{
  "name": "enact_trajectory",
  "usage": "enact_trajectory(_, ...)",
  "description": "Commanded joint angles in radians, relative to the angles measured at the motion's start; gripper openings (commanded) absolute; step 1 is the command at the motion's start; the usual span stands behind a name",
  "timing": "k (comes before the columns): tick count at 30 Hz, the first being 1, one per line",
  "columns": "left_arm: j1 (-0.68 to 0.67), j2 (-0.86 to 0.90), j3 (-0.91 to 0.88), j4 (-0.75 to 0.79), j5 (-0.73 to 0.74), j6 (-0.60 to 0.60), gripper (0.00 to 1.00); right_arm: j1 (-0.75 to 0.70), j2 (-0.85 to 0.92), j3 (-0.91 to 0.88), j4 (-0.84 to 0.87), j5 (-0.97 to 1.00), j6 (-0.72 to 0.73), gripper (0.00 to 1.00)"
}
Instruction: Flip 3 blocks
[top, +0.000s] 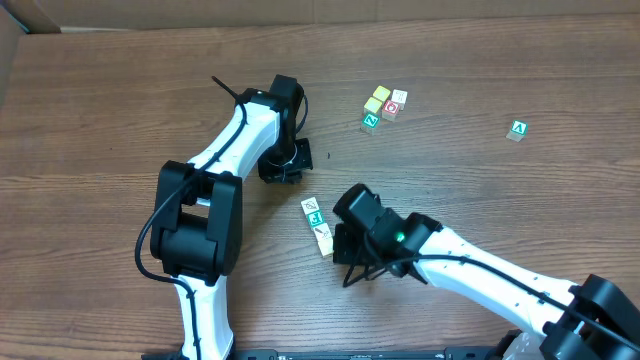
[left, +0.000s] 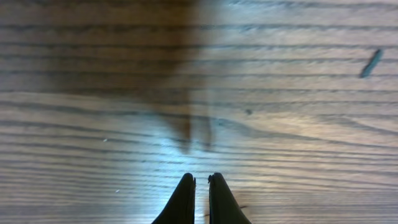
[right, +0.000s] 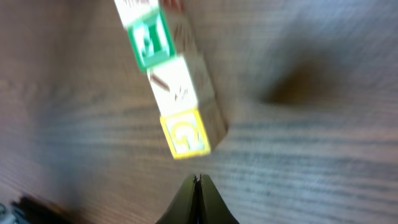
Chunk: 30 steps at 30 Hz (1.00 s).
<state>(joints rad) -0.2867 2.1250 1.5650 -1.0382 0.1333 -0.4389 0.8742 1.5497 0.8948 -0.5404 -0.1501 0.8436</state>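
The blocks (top: 317, 223) lie touching in a short slanted row at the table's middle. In the right wrist view they show a green letter face (right: 149, 39), a white face (right: 173, 84) and a yellow "G" face (right: 185, 133). My right gripper (right: 198, 179) is shut and empty, its tip just short of the yellow end of the row; from overhead the right gripper (top: 340, 243) sits directly right of the row's near end. My left gripper (top: 284, 170) hovers to the upper left of the blocks. In its own view the left gripper (left: 201, 179) is shut over bare wood with nothing between the fingers.
A cluster of yellow, red and green cubes (top: 384, 105) sits at the back, right of centre. A lone green "A" cube (top: 517, 129) lies far right. A small dark speck (left: 371, 63) marks the wood. Cardboard walls border the table's far edge.
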Motion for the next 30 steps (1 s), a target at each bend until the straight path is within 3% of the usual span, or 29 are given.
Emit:
enact_trajectory(1, -0.019, 0.011, 0.019, 0.012, -0.01, -0.014, 0.04, 0.046, 0.016, -0.022, 0.01, -0.001, 0.016, 0.04)
enact_trajectory(9, -0.039, 0.013, 0.019, 0.019, -0.01, -0.02, 0.04, 0.096, 0.016, -0.101, 0.105, 0.062, 0.134, 0.04)
enact_trajectory(30, -0.077, 0.013, 0.019, -0.029, -0.069, -0.056, 0.04, 0.101, 0.08, -0.157, 0.234, 0.108, 0.16, 0.04)
